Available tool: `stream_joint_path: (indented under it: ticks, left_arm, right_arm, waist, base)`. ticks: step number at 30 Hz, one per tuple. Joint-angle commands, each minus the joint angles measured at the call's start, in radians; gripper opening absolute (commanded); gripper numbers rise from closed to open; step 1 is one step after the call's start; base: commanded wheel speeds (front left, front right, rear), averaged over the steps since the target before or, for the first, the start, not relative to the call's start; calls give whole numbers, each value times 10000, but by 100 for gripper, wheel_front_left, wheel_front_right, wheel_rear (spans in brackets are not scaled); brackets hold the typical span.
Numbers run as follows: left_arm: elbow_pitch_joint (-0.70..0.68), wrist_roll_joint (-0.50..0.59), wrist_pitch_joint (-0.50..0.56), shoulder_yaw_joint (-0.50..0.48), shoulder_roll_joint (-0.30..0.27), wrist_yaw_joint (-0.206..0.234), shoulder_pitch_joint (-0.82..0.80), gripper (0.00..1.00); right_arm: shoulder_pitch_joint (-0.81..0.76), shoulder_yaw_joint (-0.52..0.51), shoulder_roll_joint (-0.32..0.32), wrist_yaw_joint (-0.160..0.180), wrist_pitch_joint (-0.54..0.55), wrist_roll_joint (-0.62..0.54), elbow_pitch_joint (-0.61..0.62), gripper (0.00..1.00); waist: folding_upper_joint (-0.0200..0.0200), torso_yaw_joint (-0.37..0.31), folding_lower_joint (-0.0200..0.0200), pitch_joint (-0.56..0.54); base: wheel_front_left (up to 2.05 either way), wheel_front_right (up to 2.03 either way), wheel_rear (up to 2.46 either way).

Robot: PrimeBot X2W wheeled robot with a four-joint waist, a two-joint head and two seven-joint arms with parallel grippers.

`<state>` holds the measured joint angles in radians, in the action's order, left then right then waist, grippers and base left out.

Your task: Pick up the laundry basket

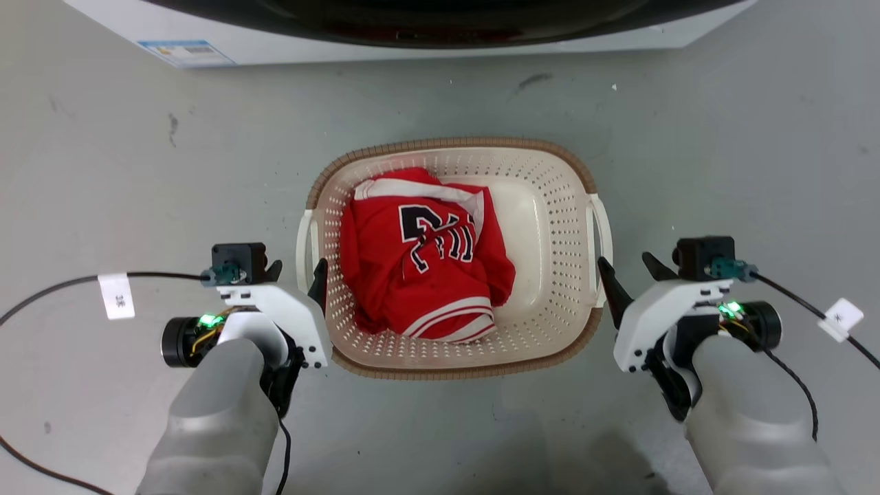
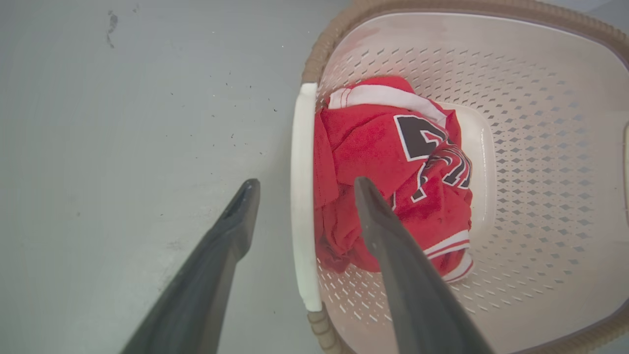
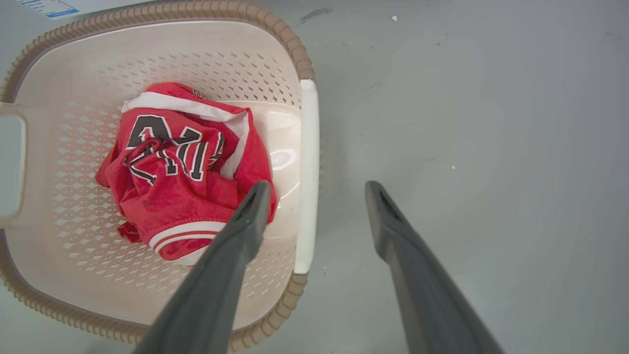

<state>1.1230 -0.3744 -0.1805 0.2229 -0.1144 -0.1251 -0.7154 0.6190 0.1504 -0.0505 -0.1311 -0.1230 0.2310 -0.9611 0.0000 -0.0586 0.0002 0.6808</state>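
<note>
Our left gripper (image 2: 305, 183) and right gripper (image 3: 317, 184) gape wide, empty, astride handles (image 2: 300, 196) of the laundry basket (image 1: 447, 146); contact we cannot tell.

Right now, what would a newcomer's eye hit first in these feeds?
A crumpled red jersey sits in the cream laundry basket on the grey floor, centre of the head view. The left gripper and right gripper flank it, both open, each straddling a white handle in its wrist view. A white washing machine edges the top.
</note>
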Motion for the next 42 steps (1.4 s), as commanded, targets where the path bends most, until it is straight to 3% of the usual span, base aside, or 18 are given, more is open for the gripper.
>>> stream_joint_path:
  ticks: [1, 15, 16, 17, 18, 19, 31, 42]
  left_arm:
    - [158, -70, 77, 57, -30, -39, -252, 100]
    - [1077, -530, 602, 758, -257, -45, -1512, 100]
    - [1160, -727, 830, 885, -202, -46, -1655, 0]
    - [1186, -823, 970, 920, -143, -46, -1688, 0]
    - [1181, -863, 1024, 983, -129, -47, -1726, 0]
    - [1161, -932, 1014, 1046, -128, -47, -1772, 0]
    - [901, -1838, 1465, 1903, 137, -72, -1596, 0]
    - [784, -2706, 1891, 2646, 340, -110, -1339, 0]
  right_arm:
    - [346, 184, 3, 5, 15, 200, -213, 100]
    - [2134, 2111, 2, 7, 639, 2043, -2006, 100]
    - [2363, 2344, 0, 7, 901, 2284, -2349, 100]
    - [2421, 2374, 2, 7, 1025, 2435, -2443, 93]
    - [2466, 2436, 3, 7, 1139, 2517, -2511, 25]
    - [2517, 2498, 5, 5, 1191, 2592, -2556, 0]
    - [2497, 3323, 56, -10, 1416, 3408, -2651, 0]
    - [1962, 3842, 122, -52, 1957, 4271, -2687, 0]
  waist:
    - [0, -45, -2, 292]
    - [0, -136, -2, 1223]
    - [0, -140, -2, 1298]
    - [0, -134, -2, 1310]
    - [0, -124, -2, 1318]
    - [0, -122, -2, 1324]
    - [0, -75, -2, 1032]
    - [0, 135, -2, -358]
  base:
    - [0, 0, 0]
    - [0, 0, 0]
    - [0, 0, 0]
    - [0, 0, 0]
    - [0, 0, 0]
    - [0, 0, 0]
    - [0, 0, 0]
    - [0, 0, 0]
